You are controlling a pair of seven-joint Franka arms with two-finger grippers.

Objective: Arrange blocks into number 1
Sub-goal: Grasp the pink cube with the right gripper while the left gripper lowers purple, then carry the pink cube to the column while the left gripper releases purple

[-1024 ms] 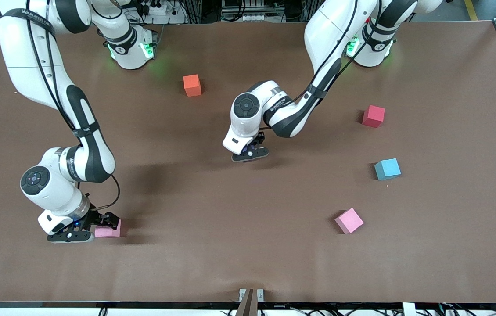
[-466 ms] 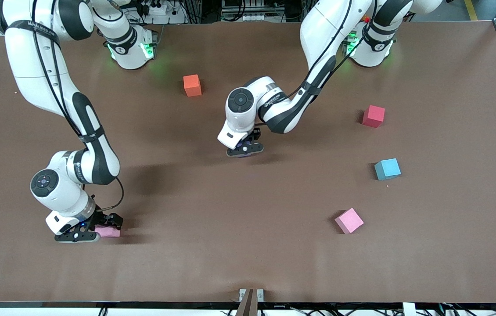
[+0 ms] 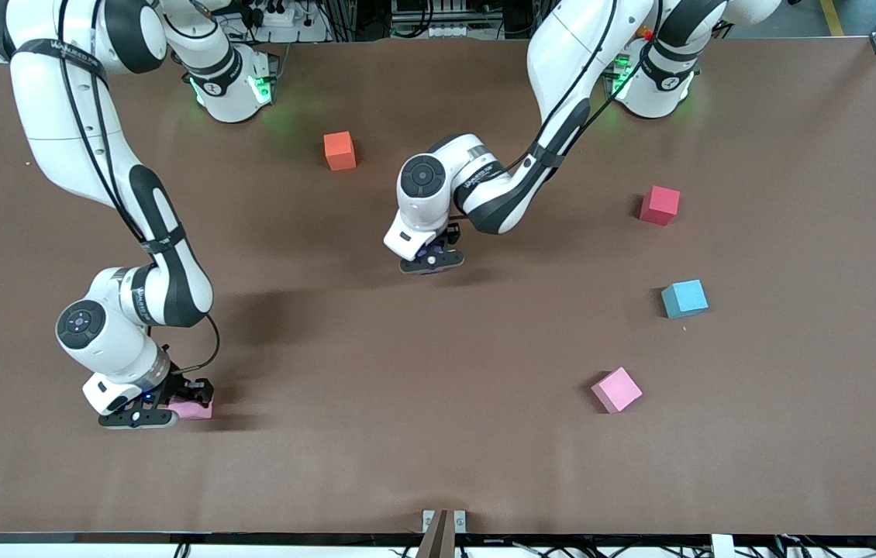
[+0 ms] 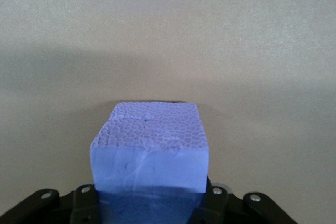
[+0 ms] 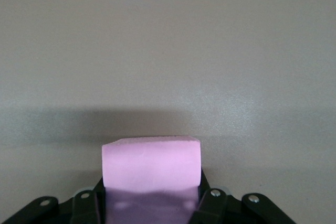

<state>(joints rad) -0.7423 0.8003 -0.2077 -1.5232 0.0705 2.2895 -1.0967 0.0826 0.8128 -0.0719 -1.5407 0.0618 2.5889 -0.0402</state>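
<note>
A purple block (image 4: pixel 149 148) sits clamped in the left gripper (image 3: pixel 429 262) near the middle of the desk (image 3: pixel 438 434); in the left wrist view the cube fills the space between the fingers, its pebbled top face showing, and it looks close to or on the desk surface, though contact cannot be told. In the front view this block is almost wholly hidden under the left gripper. A pink block (image 5: pixel 151 163) is between the closing fingers of the right gripper (image 3: pixel 167 407), low over the desk toward the right arm's end and close to the front camera's edge; the right wrist view shows the fingers at both of its sides, and in the front view only part of it (image 3: pixel 191 409) shows beside the gripper. A second pink block (image 3: pixel 616 389) lies free on the desk toward the left arm's end, turned somewhat askew, well apart from both grippers. Farther from the front camera than that one lies a light-blue cube (image 3: pixel 684 298), and farther still a red cube (image 3: pixel 660 204). An orange cube (image 3: pixel 339 150) rests between the two arm bases, farther from the camera than the left gripper. No other purple block and no green block show in these views.
</note>
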